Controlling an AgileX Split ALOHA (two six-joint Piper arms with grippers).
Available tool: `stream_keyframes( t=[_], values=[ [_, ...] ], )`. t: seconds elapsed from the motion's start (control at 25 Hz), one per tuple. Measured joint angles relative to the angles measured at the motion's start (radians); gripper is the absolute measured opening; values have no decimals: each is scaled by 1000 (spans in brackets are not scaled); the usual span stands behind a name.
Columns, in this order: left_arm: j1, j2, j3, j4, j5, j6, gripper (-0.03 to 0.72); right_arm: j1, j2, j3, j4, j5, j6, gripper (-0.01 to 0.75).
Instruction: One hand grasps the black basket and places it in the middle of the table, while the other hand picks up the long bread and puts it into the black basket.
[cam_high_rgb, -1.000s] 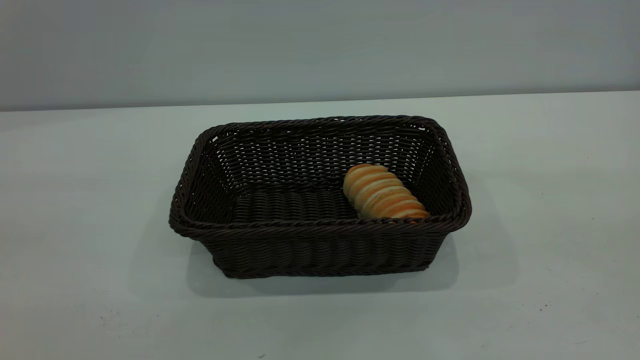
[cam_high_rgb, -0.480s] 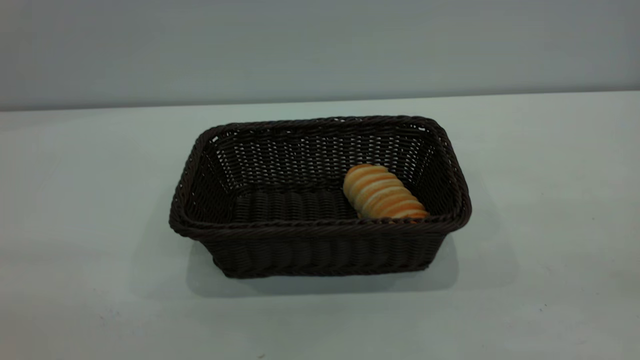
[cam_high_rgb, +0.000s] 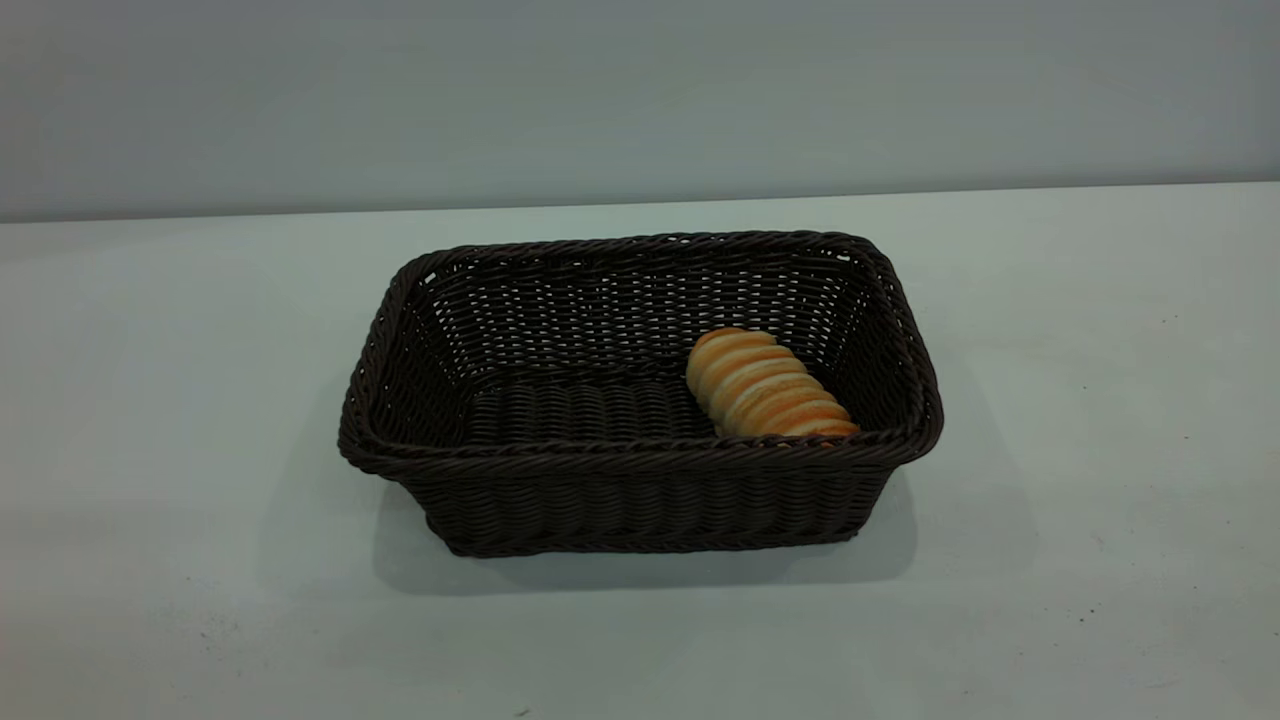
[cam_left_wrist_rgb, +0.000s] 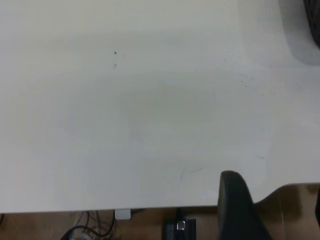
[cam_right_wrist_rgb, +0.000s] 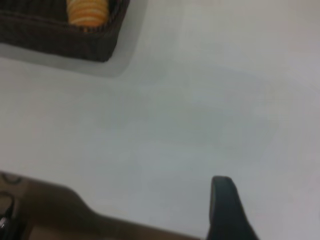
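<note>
The black basket (cam_high_rgb: 640, 490) stands in the middle of the white table (cam_high_rgb: 1100, 400). The long bread (cam_high_rgb: 765, 388) lies inside it at its right end, leaning toward the front-right corner. Neither gripper shows in the exterior view. My left gripper (cam_left_wrist_rgb: 275, 192) hangs open and empty over the table's edge, far from the basket, whose corner (cam_left_wrist_rgb: 313, 20) just shows. My right gripper (cam_right_wrist_rgb: 275, 200) is open and empty over bare table, with one finger (cam_right_wrist_rgb: 225, 210) in view; the basket (cam_right_wrist_rgb: 60, 37) and the bread (cam_right_wrist_rgb: 87, 11) lie well away from it.
The left wrist view shows the table's edge (cam_left_wrist_rgb: 150, 207) with cables and a dark box (cam_left_wrist_rgb: 179, 229) below it. The right wrist view shows a brown surface (cam_right_wrist_rgb: 45, 210) past the table's edge. A grey wall (cam_high_rgb: 640, 100) stands behind the table.
</note>
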Motion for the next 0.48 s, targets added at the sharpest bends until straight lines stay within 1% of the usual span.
stream_keyframes(
  t=[0.48],
  values=[
    [0,0,0,0,0,0,449,0,-13,1,-19,-4,-2,421]
  ],
)
